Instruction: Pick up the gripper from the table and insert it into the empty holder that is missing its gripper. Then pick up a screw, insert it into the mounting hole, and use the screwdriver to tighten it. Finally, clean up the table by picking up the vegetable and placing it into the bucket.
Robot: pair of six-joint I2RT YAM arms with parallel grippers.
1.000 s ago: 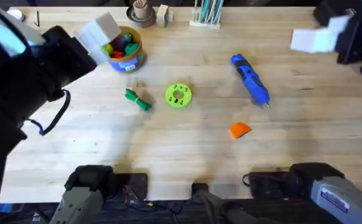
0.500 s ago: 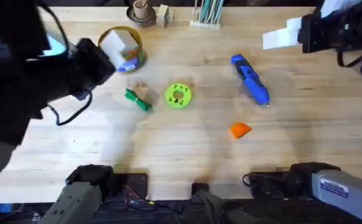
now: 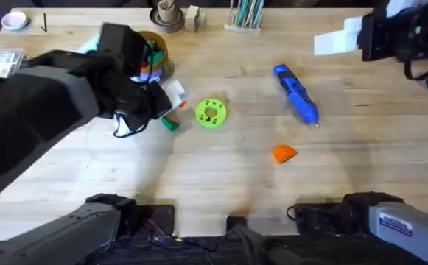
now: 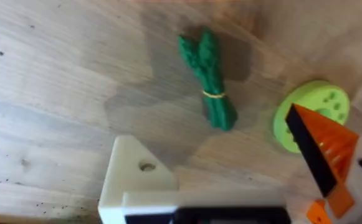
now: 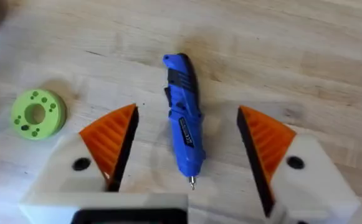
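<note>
Two sets of jaws stand wide and empty. My right gripper (image 5: 187,155) hangs over the screwdriver (image 5: 182,119) toward the table's far right; my left gripper (image 4: 230,158), one finger bare white as the holder (image 4: 134,177), hovers above the vegetable (image 4: 207,78) by the green disc (image 3: 211,112). Nothing looks done: the orange piece (image 3: 283,153) lies loose nearer the front edge, untouched. I can't find a screw, and my arm hides most of the bucket (image 3: 155,51).

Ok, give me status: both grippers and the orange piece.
Left gripper open above vegetable. Right gripper open over screwdriver. Orange piece lying loose on table, nothing blocking it.
</note>
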